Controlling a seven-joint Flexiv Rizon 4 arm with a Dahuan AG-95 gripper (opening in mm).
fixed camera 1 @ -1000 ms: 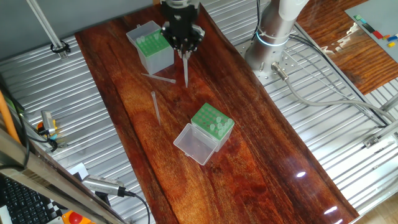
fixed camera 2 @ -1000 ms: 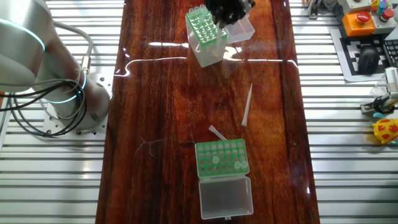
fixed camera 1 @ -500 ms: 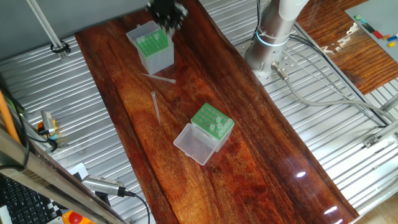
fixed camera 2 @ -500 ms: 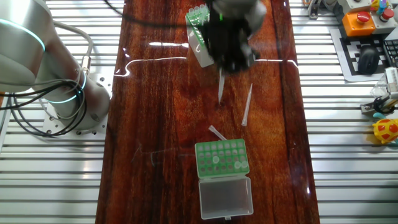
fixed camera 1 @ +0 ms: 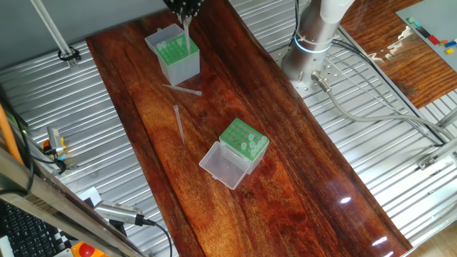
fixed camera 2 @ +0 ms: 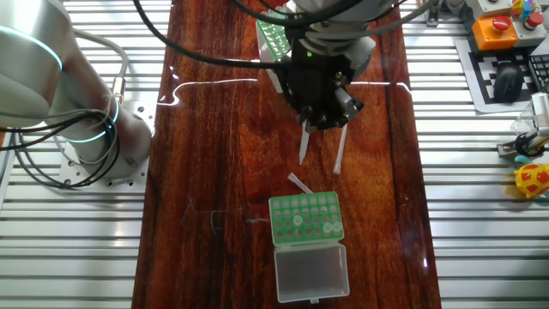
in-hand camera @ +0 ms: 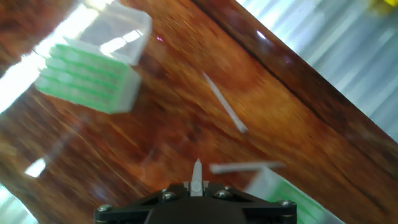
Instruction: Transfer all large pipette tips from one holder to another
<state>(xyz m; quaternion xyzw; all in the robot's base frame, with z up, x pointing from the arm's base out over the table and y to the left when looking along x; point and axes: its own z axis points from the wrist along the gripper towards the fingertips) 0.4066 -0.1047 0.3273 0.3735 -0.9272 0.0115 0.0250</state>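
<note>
My gripper (fixed camera 1: 187, 10) is shut on a large pipette tip (fixed camera 1: 187, 30) that hangs point-down over the farther translucent box (fixed camera 1: 176, 58) with the green insert. From the other side, the gripper (fixed camera 2: 309, 120) hides part of the green rack, and the held tip (fixed camera 2: 304, 144) points down. In the hand view the tip (in-hand camera: 197, 172) sticks out between the jaws. The equally tall green rack (fixed camera 1: 241, 137) stands nearer the front with its clear lid (fixed camera 1: 223, 165) open. A few pale tips remain in the rack (fixed camera 2: 306, 218).
Two loose tips lie on the wooden table: one (fixed camera 1: 183, 89) right beside the far box, the other (fixed camera 1: 178, 123) between the box and the rack. The arm's base (fixed camera 1: 314, 43) stands at the table's right edge. Ribbed metal surrounds the table.
The gripper, still holding the tip, has moved from beside the far box to above it. The racks and the loose tips have not moved.
</note>
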